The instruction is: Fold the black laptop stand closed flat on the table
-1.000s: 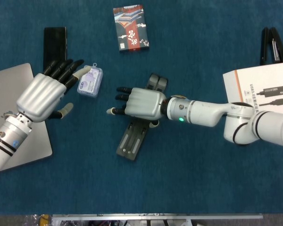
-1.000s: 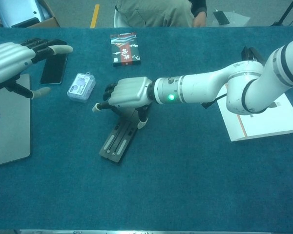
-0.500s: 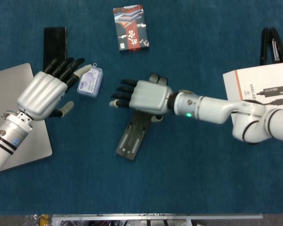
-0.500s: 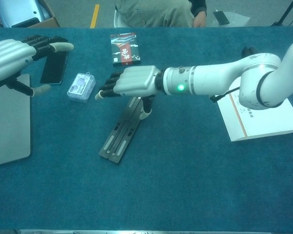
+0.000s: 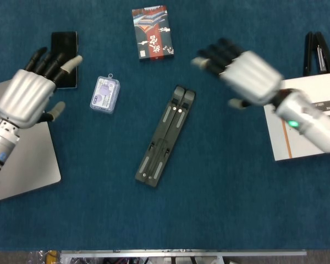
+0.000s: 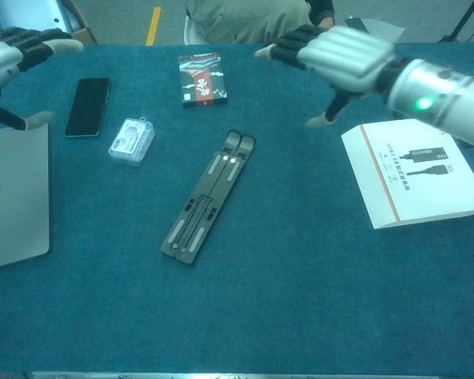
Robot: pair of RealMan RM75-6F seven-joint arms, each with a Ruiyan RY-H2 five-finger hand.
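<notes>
Stand (image 5: 166,135) lies folded flat at frame centre, running diagonally, touched by neither hand. Right hand (image 5: 243,74) hangs at upper right, motion-blurred, fingers apparently spread and holding nothing; left hand (image 5: 28,91) at upper left, fingers apart and empty, between laptop (image 5: 22,159) and phone (image 5: 64,39)

A blue-green cloth covers the table (image 6: 316,316); beyond its far edge, grey floor (image 6: 126,20) with a yellow line (image 6: 153,24).

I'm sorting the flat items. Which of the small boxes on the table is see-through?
The small clear case beside the black phone; the card box is printed red and black, the white box opaque.
</notes>
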